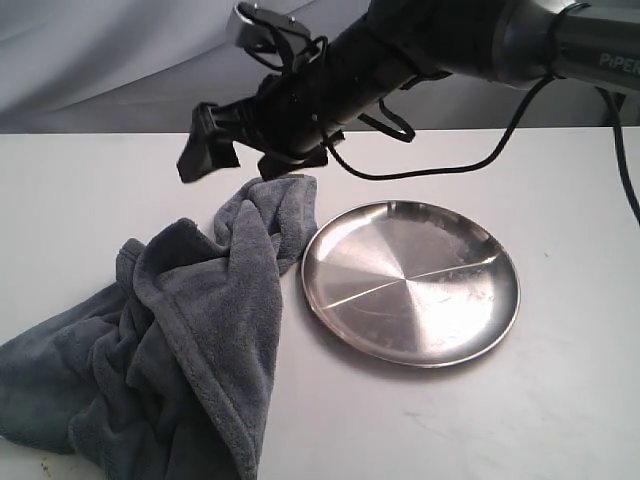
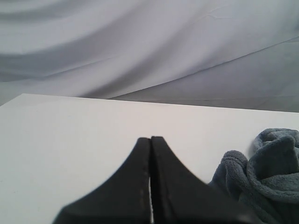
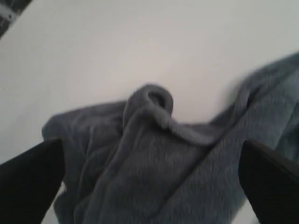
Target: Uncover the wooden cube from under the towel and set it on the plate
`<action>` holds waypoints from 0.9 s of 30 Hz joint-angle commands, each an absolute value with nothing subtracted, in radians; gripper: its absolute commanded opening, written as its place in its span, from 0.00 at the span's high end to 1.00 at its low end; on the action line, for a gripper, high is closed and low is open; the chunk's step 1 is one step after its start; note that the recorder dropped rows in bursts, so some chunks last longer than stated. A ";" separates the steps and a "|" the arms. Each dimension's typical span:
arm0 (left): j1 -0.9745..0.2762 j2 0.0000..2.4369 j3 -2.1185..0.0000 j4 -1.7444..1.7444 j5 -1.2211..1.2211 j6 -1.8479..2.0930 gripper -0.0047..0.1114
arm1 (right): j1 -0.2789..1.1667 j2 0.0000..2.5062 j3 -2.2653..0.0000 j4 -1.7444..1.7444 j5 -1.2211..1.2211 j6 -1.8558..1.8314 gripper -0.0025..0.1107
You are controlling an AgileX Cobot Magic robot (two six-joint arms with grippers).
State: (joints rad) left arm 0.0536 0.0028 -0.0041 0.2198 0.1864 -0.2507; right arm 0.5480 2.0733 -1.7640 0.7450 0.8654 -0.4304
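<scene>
The blue-grey towel [image 1: 200, 330] lies bunched in thick folds on the left of the white table, and one corner rises toward the plate. The shiny steel plate [image 1: 410, 285] sits empty just to its right. The wooden cube is hidden; no view shows it. My right gripper [image 1: 240, 165] has reached across and hovers open high above the towel. In the right wrist view its fingers [image 3: 32, 172] stand wide apart with the towel [image 3: 187, 154] spread below them. My left gripper [image 2: 150, 138] is shut and empty, held well above the table.
The right arm [image 1: 450, 50] and its black cable [image 1: 440, 170] pass over the far side of the table behind the plate. A grey cloth backdrop [image 2: 140, 42] hangs behind the table's far edge.
</scene>
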 commanded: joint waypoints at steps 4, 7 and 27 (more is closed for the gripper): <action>0.054 0.000 0.000 0.221 0.183 -0.253 0.96 | 0.548 2.067 -1.769 0.531 1.037 -0.260 0.16; 0.054 0.000 0.000 0.221 0.183 -0.253 0.96 | 0.550 2.067 -1.753 0.535 1.022 -0.235 0.16; 0.054 0.000 0.000 0.221 0.183 -0.253 0.96 | 0.617 2.143 -1.590 0.654 0.850 -0.226 0.30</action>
